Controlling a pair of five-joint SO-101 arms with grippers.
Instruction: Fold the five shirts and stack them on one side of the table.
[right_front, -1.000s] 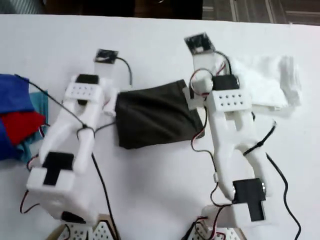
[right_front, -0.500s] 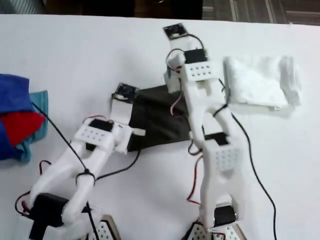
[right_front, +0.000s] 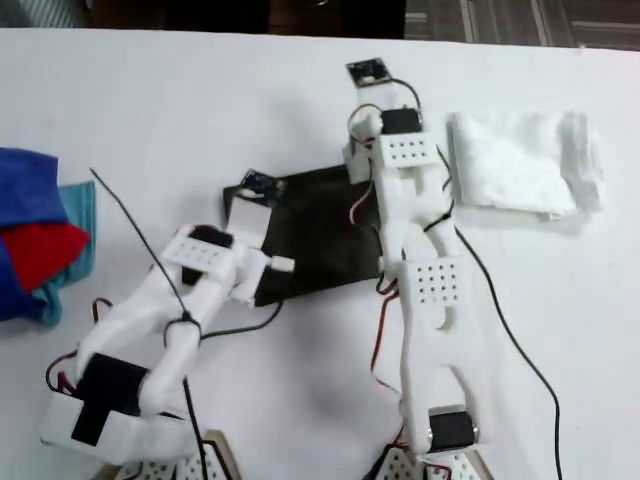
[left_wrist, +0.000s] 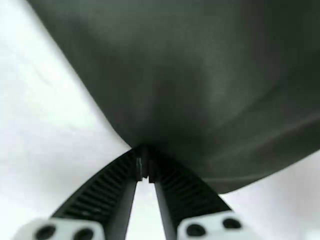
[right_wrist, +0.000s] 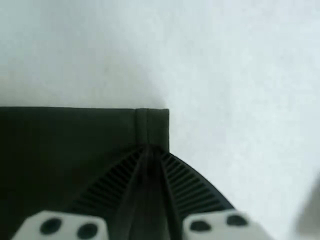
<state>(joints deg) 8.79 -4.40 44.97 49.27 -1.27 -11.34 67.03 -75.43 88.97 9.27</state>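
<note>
From above, a white worktop (right_front: 150, 100) runs to a dark strip of room (right_front: 300, 15) beyond its far edge. A dark shirt (right_front: 315, 240) lies mid-worktop. A folded white shirt (right_front: 520, 165) sits to its right, apart from it, and a pile of blue, red and teal cloth (right_front: 35, 240) lies at the left edge. The left arm (right_front: 165, 315) meets the dark shirt's left edge, and the right arm (right_front: 430, 290) meets its far right corner.

The left wrist view adds the grip. The left hand (left_wrist: 144, 170) is pinched closed on a fold at the dark shirt's edge, with white worktop on either side.

In the right wrist view the right hand (right_wrist: 149, 150) is clamped on the dark shirt's hemmed corner, with bare worktop past it.
</note>
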